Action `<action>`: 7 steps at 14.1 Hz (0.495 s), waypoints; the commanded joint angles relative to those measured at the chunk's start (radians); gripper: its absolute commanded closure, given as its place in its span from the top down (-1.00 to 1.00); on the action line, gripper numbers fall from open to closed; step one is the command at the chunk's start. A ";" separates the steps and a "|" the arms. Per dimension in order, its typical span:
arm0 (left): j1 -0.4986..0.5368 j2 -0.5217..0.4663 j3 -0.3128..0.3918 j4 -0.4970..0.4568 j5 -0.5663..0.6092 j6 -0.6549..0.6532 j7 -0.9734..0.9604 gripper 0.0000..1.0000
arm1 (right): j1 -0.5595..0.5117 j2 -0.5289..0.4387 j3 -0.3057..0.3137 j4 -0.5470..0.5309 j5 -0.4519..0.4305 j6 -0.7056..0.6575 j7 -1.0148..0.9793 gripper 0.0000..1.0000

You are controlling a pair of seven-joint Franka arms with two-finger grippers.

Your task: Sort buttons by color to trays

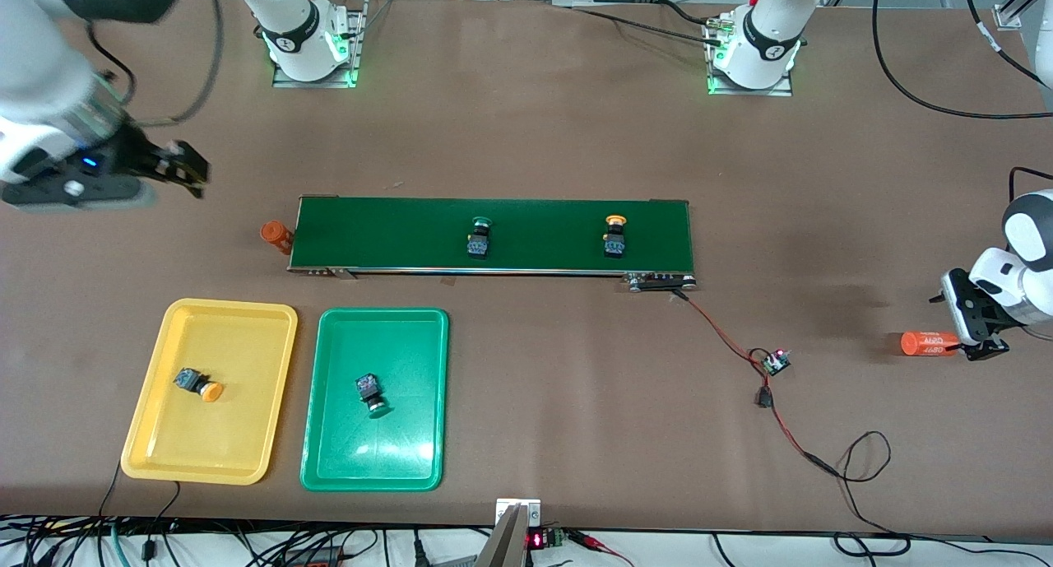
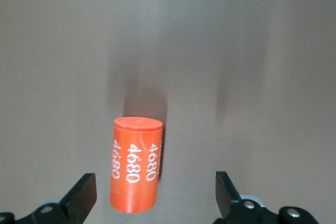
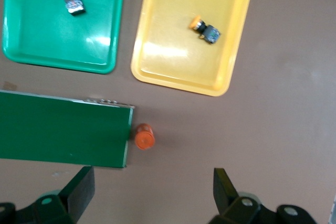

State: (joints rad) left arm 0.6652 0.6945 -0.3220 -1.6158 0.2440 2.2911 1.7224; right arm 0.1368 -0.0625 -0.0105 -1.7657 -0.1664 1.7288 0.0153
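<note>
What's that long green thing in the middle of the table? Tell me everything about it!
It is a conveyor belt: a long, flat, dark green strip with thin metal edges, lying level on the brown table. Two buttons stand on it, a green button and a yellow-orange button. An orange cylinder sits at one end. Red and black wires run from the other end.

Even overhead light fills all views, glaring white on the green tray [image 1: 329, 460] floor and paler on the yellow tray [image 3: 157, 51], while soft shadows streak the table ahead of the orange cylinder [image 2: 135, 171], the right wrist view slightly blurred.
</note>
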 commanded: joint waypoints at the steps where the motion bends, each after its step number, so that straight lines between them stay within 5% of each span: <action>1: -0.003 0.048 -0.005 0.054 0.018 -0.012 0.020 1.00 | -0.042 -0.184 0.012 -0.258 0.053 0.160 -0.017 1.00; 3: 0.002 0.082 -0.005 0.100 0.021 -0.018 0.022 1.00 | -0.046 -0.265 0.012 -0.406 0.068 0.289 -0.005 1.00; 7: 0.002 0.092 -0.006 0.106 0.015 -0.021 0.074 1.00 | -0.046 -0.318 0.014 -0.526 0.089 0.386 0.003 1.00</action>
State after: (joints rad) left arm 0.6668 0.7637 -0.3215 -1.5505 0.2440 2.2907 1.7600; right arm 0.1031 -0.3272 -0.0087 -2.2107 -0.1074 2.0528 0.0083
